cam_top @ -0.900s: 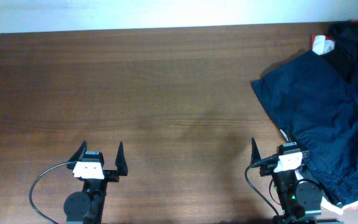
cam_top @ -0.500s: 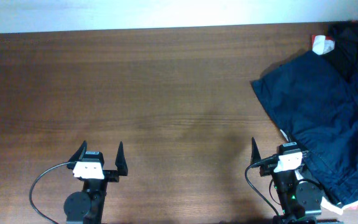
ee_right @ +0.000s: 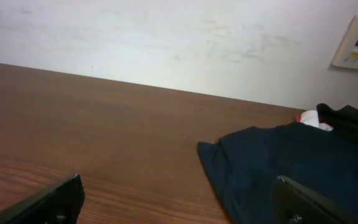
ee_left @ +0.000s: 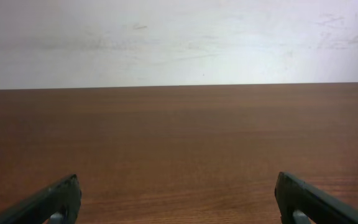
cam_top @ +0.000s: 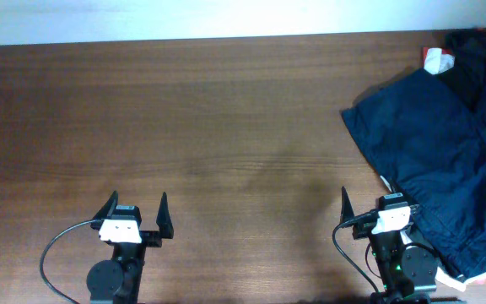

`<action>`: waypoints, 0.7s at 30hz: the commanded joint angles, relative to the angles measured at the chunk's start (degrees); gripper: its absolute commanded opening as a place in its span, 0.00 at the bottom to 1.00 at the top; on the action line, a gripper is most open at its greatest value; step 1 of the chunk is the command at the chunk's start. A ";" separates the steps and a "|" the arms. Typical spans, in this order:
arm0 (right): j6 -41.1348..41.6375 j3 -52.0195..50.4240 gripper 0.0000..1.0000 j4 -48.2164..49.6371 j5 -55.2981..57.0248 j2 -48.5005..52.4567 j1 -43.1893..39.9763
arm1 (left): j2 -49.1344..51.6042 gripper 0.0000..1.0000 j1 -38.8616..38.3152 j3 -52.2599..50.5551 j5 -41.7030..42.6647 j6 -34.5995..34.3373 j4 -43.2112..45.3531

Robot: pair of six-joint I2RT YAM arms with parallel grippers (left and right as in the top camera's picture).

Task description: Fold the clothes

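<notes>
Staying put, left hand (cam_top: 135, 207) and right hand (cam_top: 376, 205) gape apart; shorts (cam_top: 437, 152) unmoved.

Table (cam_top: 226, 110) L/ctr open — shorts (cam_top: 437, 152), black garment (cam_top: 479, 59) crowd far-R side.

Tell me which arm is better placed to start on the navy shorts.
Right. The navy shorts lie at the table's right side, beside the right end effector; the left end effector faces only bare wood.

Shorts (cam_top: 445, 143) cut by right edge; black garment (cam_top: 477, 57) cropped at corner.
</notes>
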 commanded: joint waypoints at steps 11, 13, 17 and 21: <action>0.02 -0.31 0.99 -0.35 0.50 -0.44 0.33 | -0.44 0.99 -0.31 -0.31 -0.17 -0.33 -0.20; 0.02 -0.31 0.99 -0.35 0.48 -0.44 0.33 | -0.44 0.99 -0.31 -0.31 -0.17 -0.33 -0.17; 2.54 -0.31 0.99 0.44 0.02 -0.44 0.33 | -0.44 0.99 -0.31 -0.31 -0.13 -0.37 -0.15; 10.25 -0.20 0.99 1.33 -0.13 -0.44 0.33 | -0.44 0.99 -0.31 -0.31 -0.11 -0.37 0.02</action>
